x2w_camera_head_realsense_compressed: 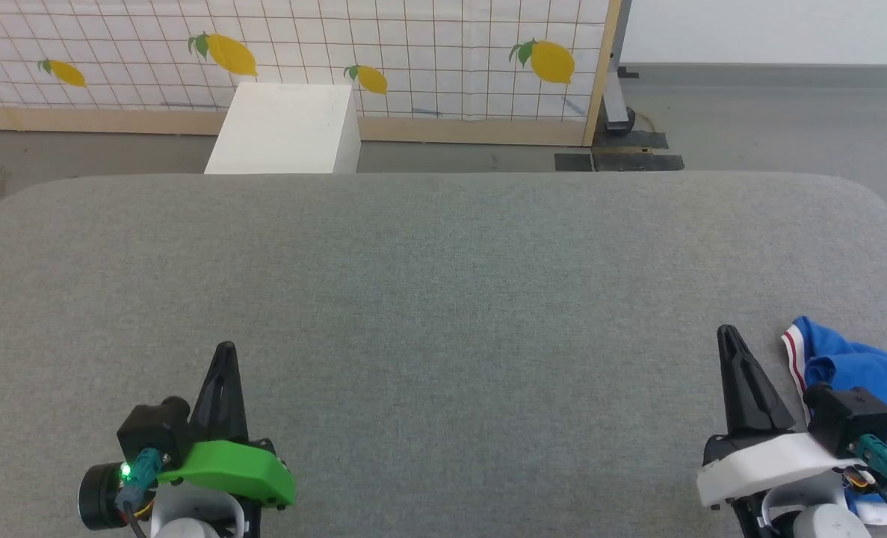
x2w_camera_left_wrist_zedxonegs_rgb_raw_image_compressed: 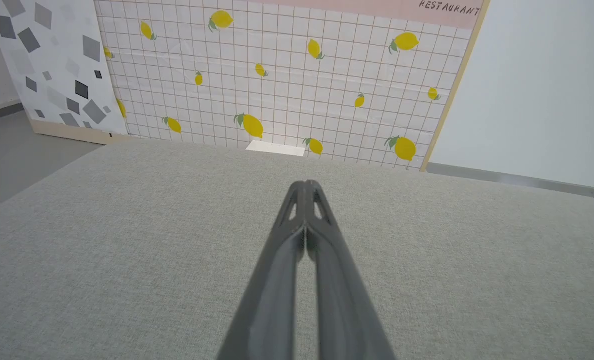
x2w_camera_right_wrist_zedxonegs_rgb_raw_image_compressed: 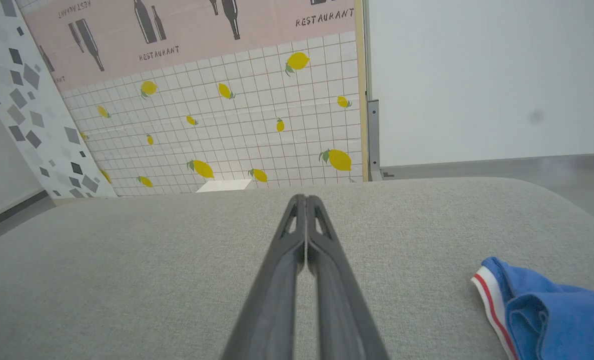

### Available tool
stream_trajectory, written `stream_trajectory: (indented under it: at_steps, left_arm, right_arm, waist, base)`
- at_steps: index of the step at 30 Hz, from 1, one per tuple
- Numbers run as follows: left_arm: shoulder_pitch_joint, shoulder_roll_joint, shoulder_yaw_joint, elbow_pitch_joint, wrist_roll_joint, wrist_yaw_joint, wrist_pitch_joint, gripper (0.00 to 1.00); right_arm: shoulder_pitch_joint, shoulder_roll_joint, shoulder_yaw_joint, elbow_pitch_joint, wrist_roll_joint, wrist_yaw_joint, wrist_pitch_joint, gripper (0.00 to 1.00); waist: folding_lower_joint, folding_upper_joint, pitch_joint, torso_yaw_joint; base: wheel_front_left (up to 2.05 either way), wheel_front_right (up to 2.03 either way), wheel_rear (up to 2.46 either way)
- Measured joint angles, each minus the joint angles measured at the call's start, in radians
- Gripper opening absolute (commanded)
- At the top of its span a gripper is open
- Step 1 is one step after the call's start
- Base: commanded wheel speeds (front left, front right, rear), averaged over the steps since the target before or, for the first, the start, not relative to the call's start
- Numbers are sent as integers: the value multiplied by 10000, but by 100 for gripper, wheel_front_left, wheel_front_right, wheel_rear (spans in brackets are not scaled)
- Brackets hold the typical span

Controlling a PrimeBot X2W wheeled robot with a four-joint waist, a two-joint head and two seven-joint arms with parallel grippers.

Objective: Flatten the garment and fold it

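Note:
The garment (x2w_camera_head_realsense_compressed: 861, 370) is a royal-blue shirt with a white and red striped edge, bunched at the table's near right corner, partly behind my right wrist. In the right wrist view the garment (x2w_camera_right_wrist_zedxonegs_rgb_raw_image_compressed: 552, 310) lies low on the right, apart from the fingers. My right gripper (x2w_camera_head_realsense_compressed: 727, 332) is shut and empty just left of it; its tips (x2w_camera_right_wrist_zedxonegs_rgb_raw_image_compressed: 304, 199) press together. Over bare cloth at the near left, my left gripper (x2w_camera_head_realsense_compressed: 226, 348) is also shut with nothing in it, its fingertips (x2w_camera_left_wrist_zedxonegs_rgb_raw_image_compressed: 305, 185) touching.
The grey fabric-covered table (x2w_camera_head_realsense_compressed: 443, 284) stretches wide ahead, with rounded far corners. Behind its far edge stands a white box (x2w_camera_head_realsense_compressed: 286, 127) on the floor, before a lemon-patterned tiled panel (x2w_camera_head_realsense_compressed: 413, 52). Grey floor lies beyond the right edge.

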Motion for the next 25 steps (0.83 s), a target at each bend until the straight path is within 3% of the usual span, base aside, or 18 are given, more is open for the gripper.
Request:
stream_trajectory:
  at_steps: [25]
  left_arm:
    - [3,-169,180,-280,570,-163,474,0]
  right_arm:
    - [1,0,63,-353,-451,0,489,0]
  waist:
    - [0,0,-15,-3]
  base:
    - [0,0,0]
